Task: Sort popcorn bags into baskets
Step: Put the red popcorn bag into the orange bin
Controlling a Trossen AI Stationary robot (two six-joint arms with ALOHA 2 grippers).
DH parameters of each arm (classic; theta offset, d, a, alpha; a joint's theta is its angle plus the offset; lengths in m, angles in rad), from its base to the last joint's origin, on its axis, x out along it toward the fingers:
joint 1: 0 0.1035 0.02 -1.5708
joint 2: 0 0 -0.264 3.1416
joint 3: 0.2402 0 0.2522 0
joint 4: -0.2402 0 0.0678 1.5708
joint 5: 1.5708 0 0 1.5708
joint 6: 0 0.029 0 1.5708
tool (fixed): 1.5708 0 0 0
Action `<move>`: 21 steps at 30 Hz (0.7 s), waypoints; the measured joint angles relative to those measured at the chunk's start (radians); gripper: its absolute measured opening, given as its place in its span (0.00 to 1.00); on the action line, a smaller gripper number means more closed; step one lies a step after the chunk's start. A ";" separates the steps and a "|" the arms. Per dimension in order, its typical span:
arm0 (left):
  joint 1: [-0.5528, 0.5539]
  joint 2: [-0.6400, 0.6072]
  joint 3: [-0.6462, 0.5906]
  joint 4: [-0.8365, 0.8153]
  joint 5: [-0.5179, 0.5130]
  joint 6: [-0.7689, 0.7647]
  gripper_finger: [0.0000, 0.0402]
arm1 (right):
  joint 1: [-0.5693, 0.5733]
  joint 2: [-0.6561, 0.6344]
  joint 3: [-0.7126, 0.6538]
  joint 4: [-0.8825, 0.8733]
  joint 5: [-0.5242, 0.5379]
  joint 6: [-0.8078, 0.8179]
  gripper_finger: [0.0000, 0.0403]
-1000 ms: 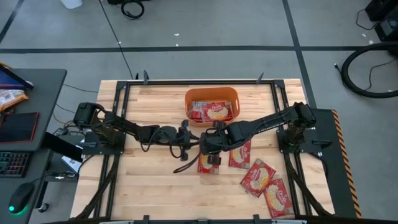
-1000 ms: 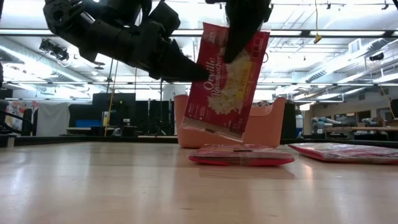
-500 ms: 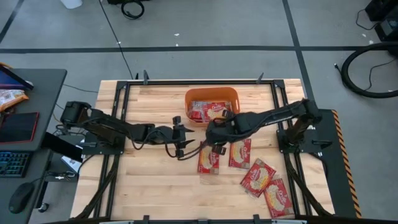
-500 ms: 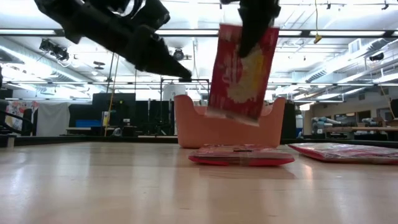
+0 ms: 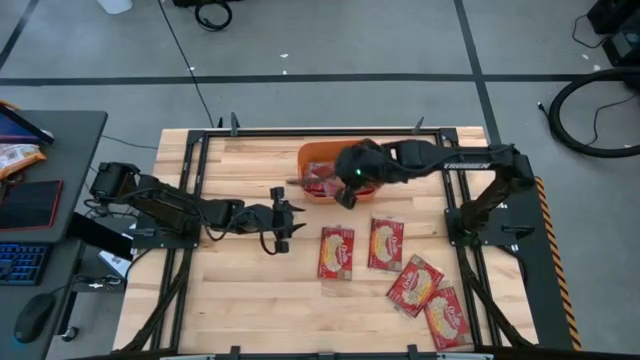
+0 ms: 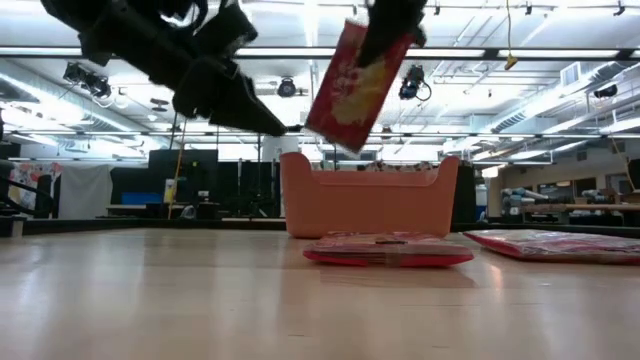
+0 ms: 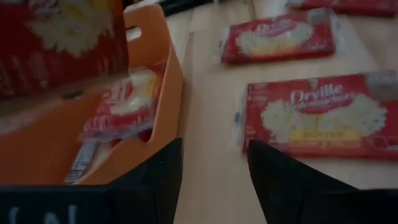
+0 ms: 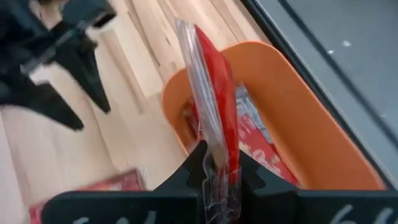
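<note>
My right gripper (image 8: 217,177) pinches 1 flat, glossy red popcorn bag (image 8: 214,118) above the orange basket (image 5: 371,152).
My left gripper (image 5: 281,217) hangs open beside it; 4 crinkly packets (image 5: 336,251) lie on planked wood.

This is a robotics lab or industrial test hall. A pale wooden-plank table (image 5: 250,290) in a black metal frame stands on a grey concrete floor marked with dark tape lines (image 5: 300,77). Beside it, a dark desk (image 5: 60,135) carries a black keyboard (image 5: 20,263) and mouse (image 5: 30,318). The low view shows long fluorescent ceiling strips (image 6: 540,52), exposed ducting and distant workbenches (image 6: 560,208).
</note>
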 joint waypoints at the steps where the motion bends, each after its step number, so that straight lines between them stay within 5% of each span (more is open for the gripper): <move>1: 0.001 0.000 -0.003 0.005 0.000 0.000 0.46 | -0.022 0.000 -0.018 0.032 -0.026 0.000 0.08; 11: -0.002 -0.001 -0.004 -0.013 0.000 -0.002 0.46 | -0.265 0.000 -0.258 0.348 -0.267 0.149 0.08; 21: -0.002 -0.001 -0.004 -0.028 0.000 -0.006 0.46 | -0.414 0.000 -0.340 0.285 -0.386 0.183 0.25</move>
